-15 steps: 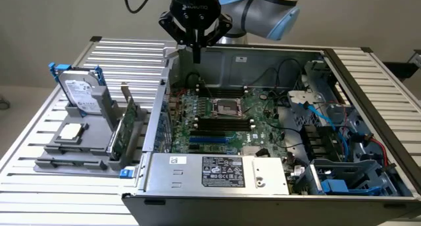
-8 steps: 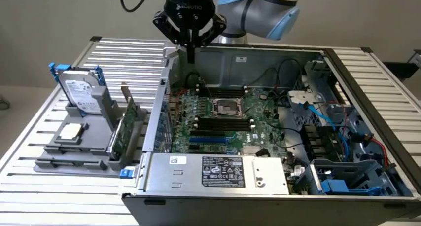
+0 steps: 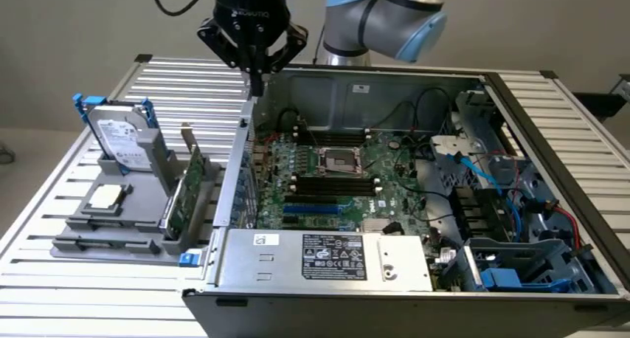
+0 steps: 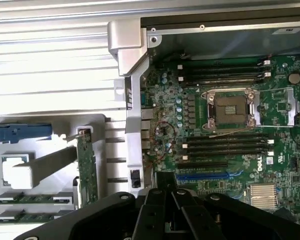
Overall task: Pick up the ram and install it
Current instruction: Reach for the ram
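Shut tight and empty, my gripper (image 3: 255, 83) hangs over the case (image 3: 355, 80); the ram (image 4: 35, 198) lies in its tray (image 4: 97, 125), not picked up.

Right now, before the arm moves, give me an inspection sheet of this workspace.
Surface: slatted metal table, carrying an open computer case and a grey holder.
Job's things: ram sticks lying in the holder; the motherboard's black slots look unfilled.
Clutter: hard drive and green card standing upright in the holder.
Grippers: gripper shut, holding nothing, above the case's rear corner on the exterior view's left.
Cables: blue cables and a red cable inside the case.
Surroundings: plain wall.
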